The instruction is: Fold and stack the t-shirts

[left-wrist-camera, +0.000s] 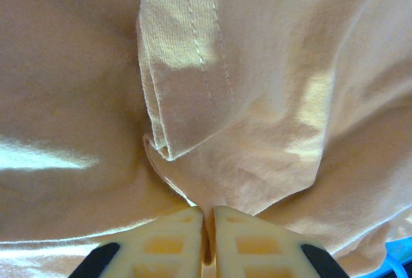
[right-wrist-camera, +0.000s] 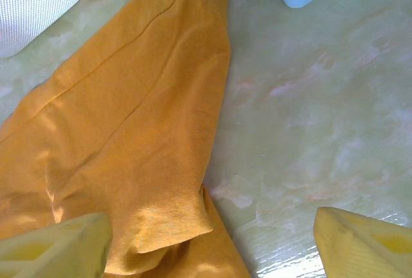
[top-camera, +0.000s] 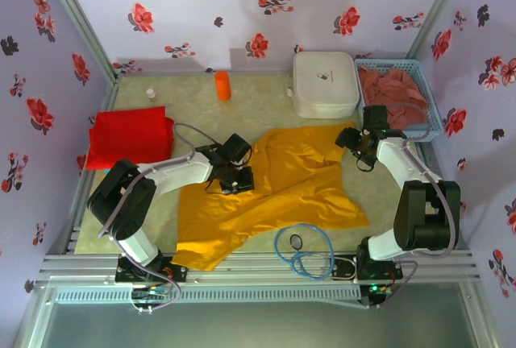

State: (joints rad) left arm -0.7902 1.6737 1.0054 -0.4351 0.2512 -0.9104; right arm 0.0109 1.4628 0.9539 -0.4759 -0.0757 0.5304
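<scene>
The golden-yellow t-shirt [top-camera: 282, 187] lies spread and rumpled across the middle of the table. At its left part, my left gripper [top-camera: 236, 180] is shut on a pinch of the yellow cloth [left-wrist-camera: 257, 98], which sits between the closed fingertips [left-wrist-camera: 193, 223] next to a folded hem. Above the shirt's right edge [right-wrist-camera: 129, 130], my right gripper [top-camera: 356, 142] is open with nothing between its fingers. The bright red t-shirt [top-camera: 129, 137] lies folded at the far left. The dusty pink t-shirt [top-camera: 395, 94] is heaped in the blue basket [top-camera: 433, 82].
A white hard case [top-camera: 325, 84] stands behind the yellow shirt, next to the basket. An orange cylinder [top-camera: 222, 84] and a small bottle [top-camera: 151, 93] stand at the back. A blue cable loop [top-camera: 302, 250] lies at the front edge. Bare tabletop [right-wrist-camera: 322, 98] shows right of the shirt.
</scene>
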